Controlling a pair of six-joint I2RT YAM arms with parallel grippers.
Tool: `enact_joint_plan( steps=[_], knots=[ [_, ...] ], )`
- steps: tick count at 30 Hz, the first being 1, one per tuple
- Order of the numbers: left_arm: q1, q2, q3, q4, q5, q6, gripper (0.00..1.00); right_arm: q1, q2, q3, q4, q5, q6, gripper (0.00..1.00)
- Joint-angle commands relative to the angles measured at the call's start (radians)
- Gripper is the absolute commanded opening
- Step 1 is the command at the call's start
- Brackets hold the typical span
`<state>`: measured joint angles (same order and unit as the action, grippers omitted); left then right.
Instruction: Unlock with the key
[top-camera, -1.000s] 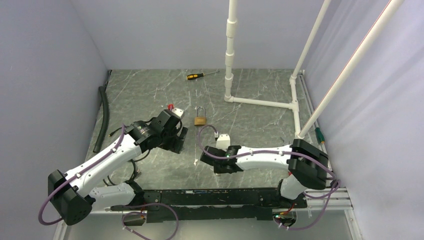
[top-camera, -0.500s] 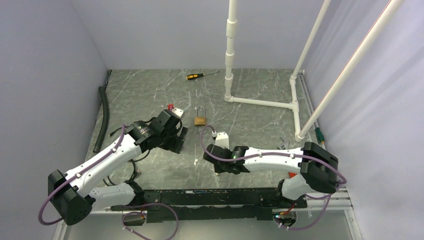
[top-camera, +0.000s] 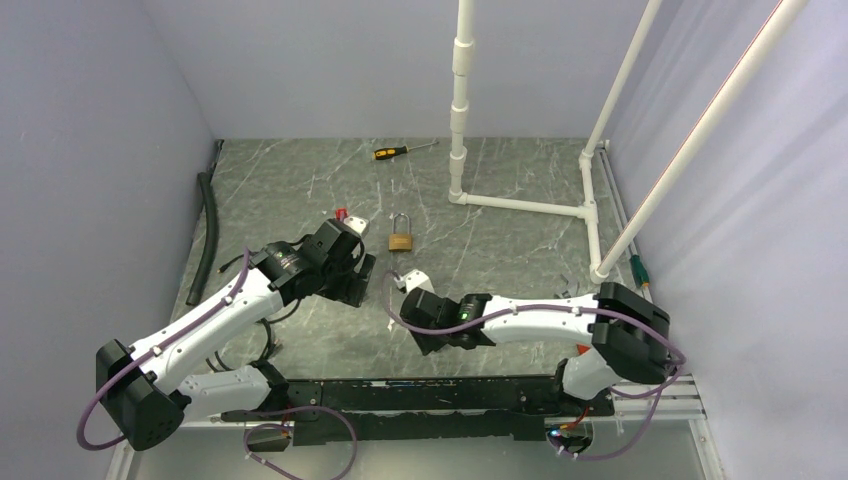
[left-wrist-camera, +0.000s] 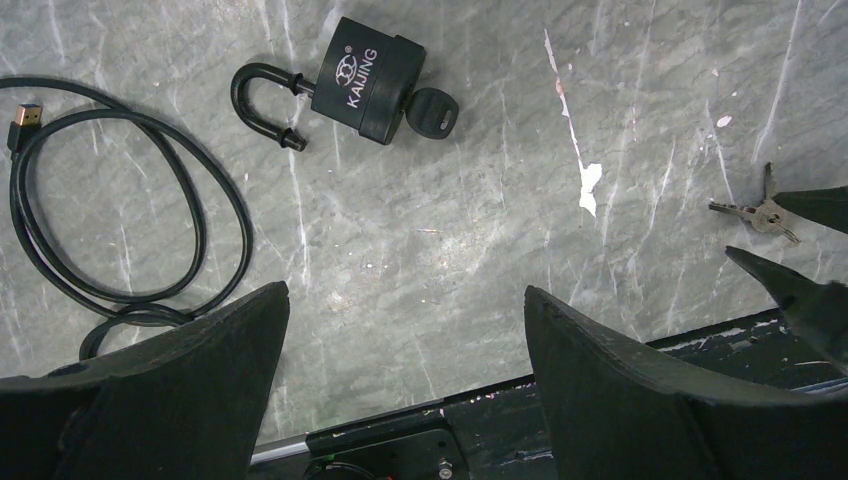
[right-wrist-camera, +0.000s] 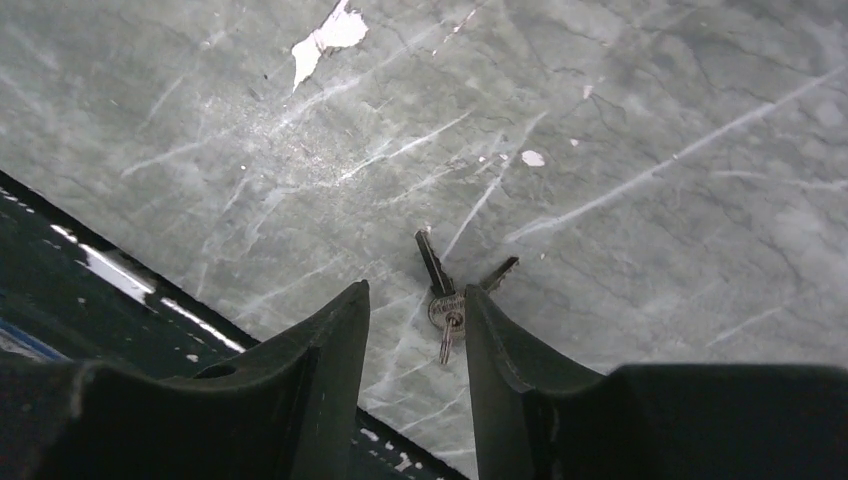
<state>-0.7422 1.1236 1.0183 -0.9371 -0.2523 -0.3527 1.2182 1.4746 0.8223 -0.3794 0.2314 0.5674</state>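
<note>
**Right gripper poised over loose keys; keyed black padlock lying under the left wrist**

The right gripper (right-wrist-camera: 415, 295) is hanging low over the grey marble-patterned worktop (top-camera: 500, 250) with its jaws partly apart and nothing clamped. A small bunch of keys (right-wrist-camera: 445, 305) is lying flat on the worktop just beyond its fingertips, in line with the gap between them.

The left gripper (left-wrist-camera: 405, 300) is hovering with its jaws standing wide apart and holding nothing. In its wrist view, a black padlock (left-wrist-camera: 365, 80) is lying on its side with a black-headed key (left-wrist-camera: 432, 112) sitting in its keyhole. One leg of the shackle appears to be standing free of the body. A looped black cable (left-wrist-camera: 120, 200) is lying beside the padlock, well apart from the bunch of keys at the right edge of that view.

Farther back, a brass padlock (top-camera: 401, 241) is resting with its shackle pointing away from the arms. A yellow-handled screwdriver (top-camera: 392, 152) is lying near the rear wall, a black hose (top-camera: 208, 235) is running along the left edge, and a white pipe frame (top-camera: 458, 110) is standing at the right rear.
</note>
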Motion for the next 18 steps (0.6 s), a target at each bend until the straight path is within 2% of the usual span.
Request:
enact_joint_plan(
  steps=[1, 9, 18],
  knots=[
    [-0.001, 0.002, 0.012, 0.002, -0.009, 0.008, 0.91, 0.006, 0.06, 0.046, 0.043, -0.051, -0.162, 0.42],
    [-0.002, 0.001, 0.012, 0.002, -0.012, 0.008, 0.91, 0.004, 0.121, 0.043, 0.066, -0.05, -0.208, 0.38],
    [-0.002, 0.002, 0.016, -0.001, -0.023, 0.011, 0.91, 0.003, 0.162, -0.001, 0.106, -0.129, -0.199, 0.3]
  ],
)
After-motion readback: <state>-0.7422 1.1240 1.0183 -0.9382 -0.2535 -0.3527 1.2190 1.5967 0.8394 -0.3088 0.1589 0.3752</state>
